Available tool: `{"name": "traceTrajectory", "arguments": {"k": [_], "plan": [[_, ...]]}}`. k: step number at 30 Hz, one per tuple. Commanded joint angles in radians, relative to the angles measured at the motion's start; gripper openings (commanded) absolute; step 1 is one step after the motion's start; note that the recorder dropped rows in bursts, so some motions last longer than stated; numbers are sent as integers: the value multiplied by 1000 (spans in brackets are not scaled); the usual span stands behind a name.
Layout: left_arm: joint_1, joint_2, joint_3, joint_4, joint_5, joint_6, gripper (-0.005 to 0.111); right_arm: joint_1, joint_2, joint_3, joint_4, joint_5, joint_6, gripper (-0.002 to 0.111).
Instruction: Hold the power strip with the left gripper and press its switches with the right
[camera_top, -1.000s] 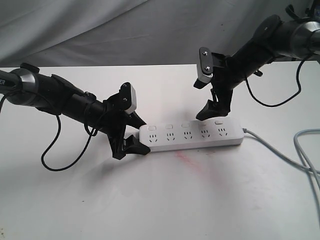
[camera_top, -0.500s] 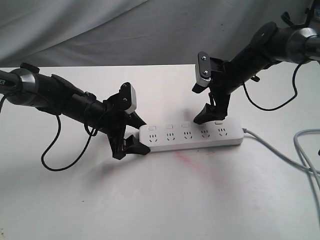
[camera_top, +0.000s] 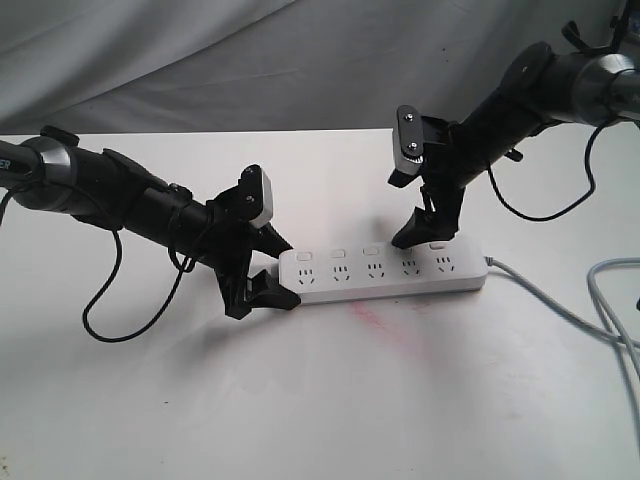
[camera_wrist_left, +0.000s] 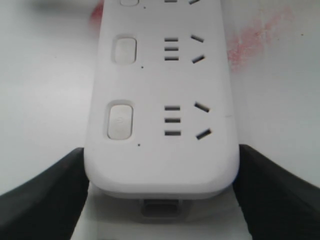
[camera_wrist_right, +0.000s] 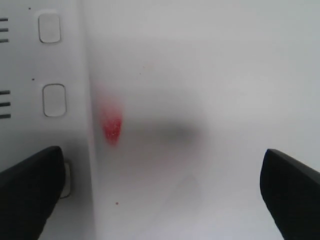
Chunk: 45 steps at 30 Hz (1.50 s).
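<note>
1. Long white rounded plastic power strip (camera_top: 385, 270) lies mid white tabletop (camera_top: 300, 400), parallel to its far edge.
2. Black two-jaw left gripper (camera_wrist_left: 160, 192) clamps its end.
3. Black right gripper (camera_wrist_right: 162, 187) gapes wide, one fingertip (camera_wrist_right: 30, 190) over the small white switches (camera_wrist_right: 54, 100).

The long white power strip (camera_top: 385, 275) lies flat, face up. Five small white switches (camera_top: 371, 251) run in a row along it. The left gripper (camera_top: 278, 270) hugs one end of the strip between its jaws. The right gripper (camera_top: 420, 232), jaws wide apart, has one jaw tip over the fourth switch from that end.
</note>
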Motion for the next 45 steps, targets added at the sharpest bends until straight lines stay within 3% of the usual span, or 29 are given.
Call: {"name": "traceTrajectory", "arguments": {"k": [1,20,29,45], "plan": [[-1,6,-4,23,-53,10,0,-3,42,10,-109,-28,-15,98],[-1,6,-4,23,-53,10,0,-3,-63,10,77,34,-45,98],[-1,6,-4,23,-53,10,0,-14,-63,10,80,30,-45,98],[-1,6,-4,23,-53,10,0,-147,-63,10,86,117,-43,98]]}}
